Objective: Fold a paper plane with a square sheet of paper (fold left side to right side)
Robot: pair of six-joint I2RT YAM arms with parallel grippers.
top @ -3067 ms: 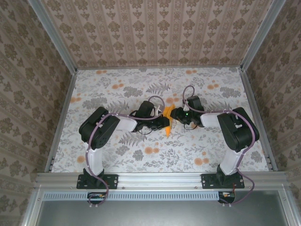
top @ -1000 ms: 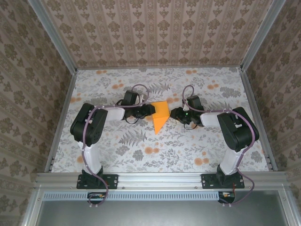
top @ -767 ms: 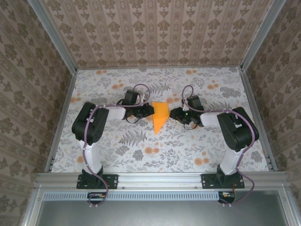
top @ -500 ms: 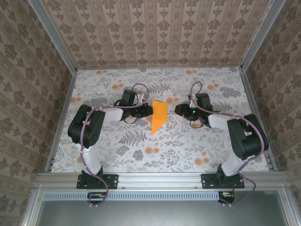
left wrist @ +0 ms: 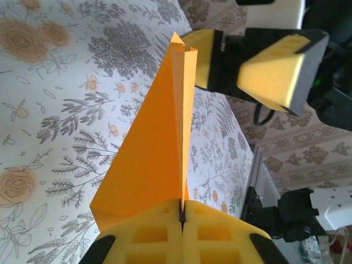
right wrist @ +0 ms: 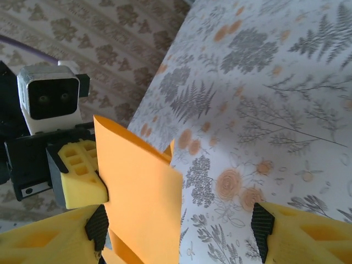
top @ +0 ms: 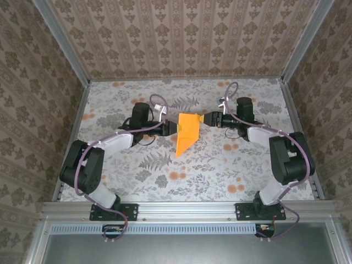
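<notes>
The orange sheet of paper [top: 186, 135] is folded into a pointed shape, its tip toward the near edge, and is held up above mid-table. My left gripper [top: 174, 127] is shut on its left edge; in the left wrist view the two yellow fingers [left wrist: 148, 236] pinch the paper [left wrist: 154, 148] where they meet. My right gripper [top: 207, 119] is open at the paper's far right corner. In the right wrist view the paper [right wrist: 143, 192] stands between the spread jaws of the right gripper [right wrist: 176, 242], close to the left finger [right wrist: 44, 242].
The floral table cloth [top: 220, 170] has free room in front of and behind the arms. Patterned walls [top: 181, 38] and aluminium rails [top: 71, 137] bound the table on three sides. The left gripper's fingers pinch the paper's left edge.
My left gripper closed on the paper's left edge and its arm stretched out to the left. My right gripper rose, opened wider and came to the paper's corner.
</notes>
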